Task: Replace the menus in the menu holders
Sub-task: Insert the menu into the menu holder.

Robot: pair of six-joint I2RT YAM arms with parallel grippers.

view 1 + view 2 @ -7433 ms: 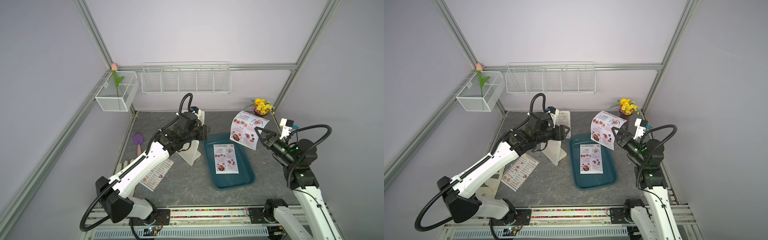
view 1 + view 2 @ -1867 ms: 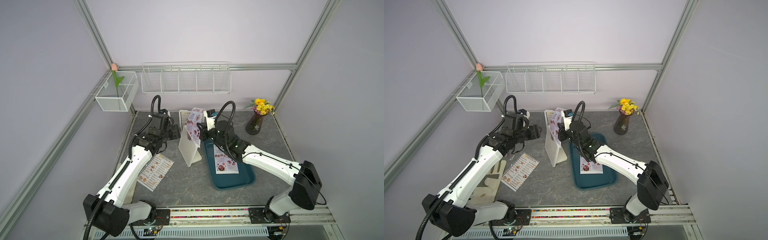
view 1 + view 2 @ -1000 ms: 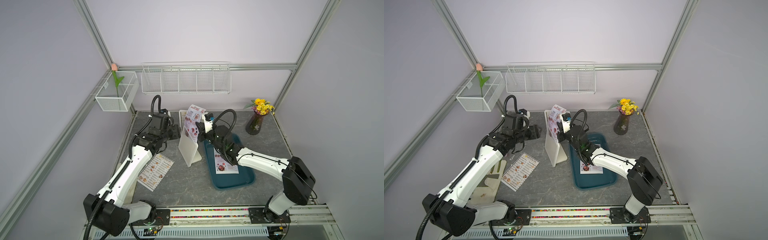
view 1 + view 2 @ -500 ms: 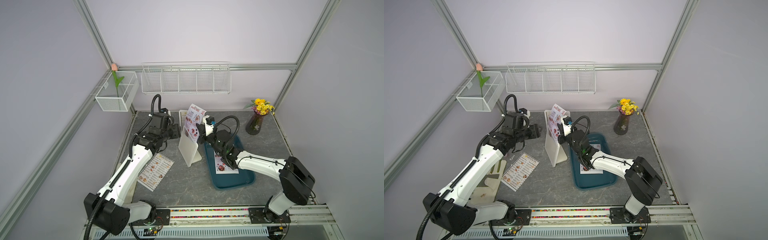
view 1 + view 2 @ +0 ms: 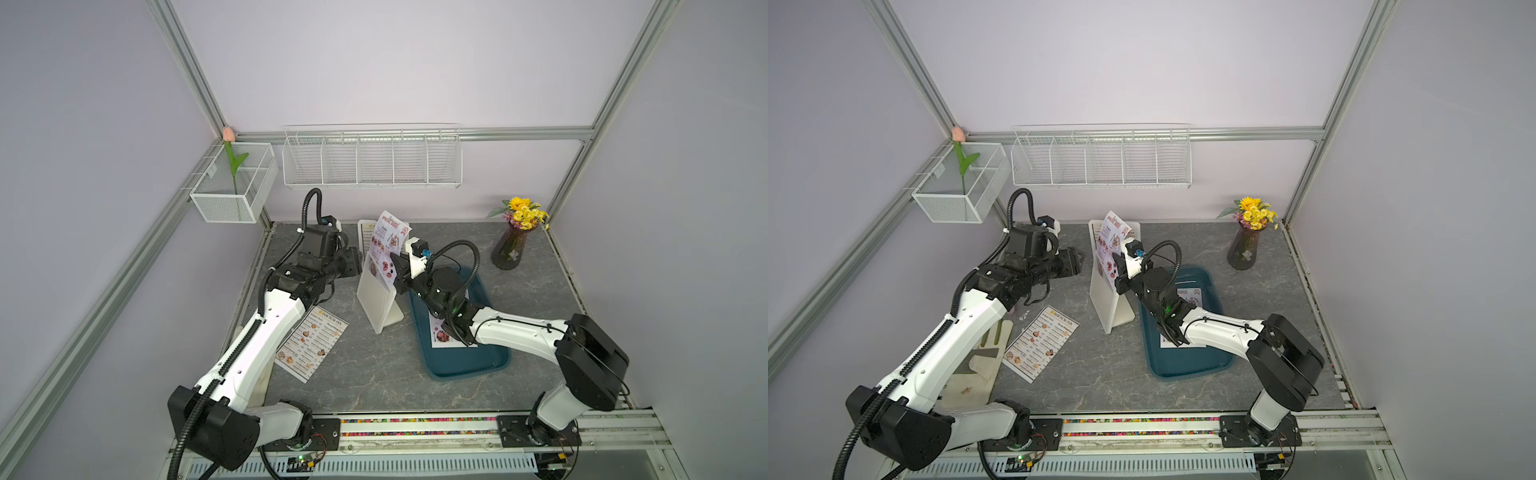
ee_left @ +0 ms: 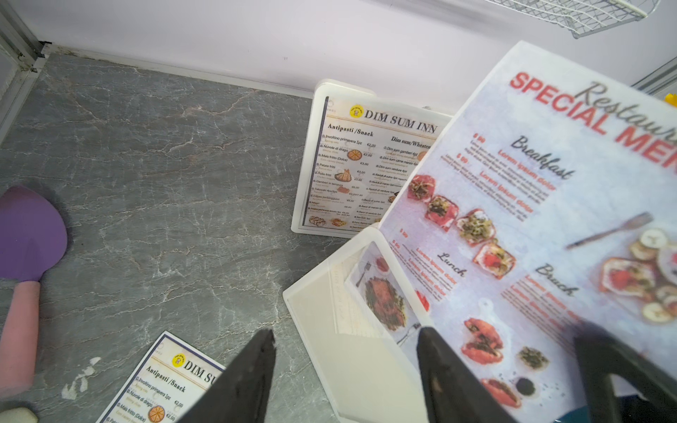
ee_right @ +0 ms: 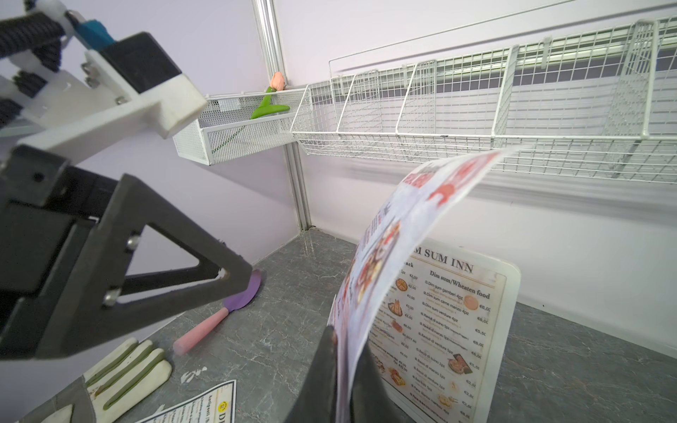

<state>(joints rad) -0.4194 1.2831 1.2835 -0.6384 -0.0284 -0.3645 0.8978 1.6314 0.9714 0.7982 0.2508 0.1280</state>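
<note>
Two headings — "DIM SUM INN" (image 6: 400, 122), red "SPECIAL" (image 6: 557, 100)

- both top views: bright, even, diffuse; light seems to come from overhead; only faint soft shadows on the tabletop (image 5: 374, 374); no glare
- left wrist: SPECIAL MENU sheet (image 6: 531, 219) slightly soft, too close for focus
- right wrist: same sheet (image 7: 388, 263) smeared; wire rack (image 7: 513, 110) bowed by wide lens

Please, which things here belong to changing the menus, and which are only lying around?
For the job: held special menu, in the right gripper; near holder; far holder and its Dim Sum menu; loose Dim Sum menu; second special menu, in the tray.
Just lying about: spatula; mitt; flower vase; tulip; wire rack.
</note>
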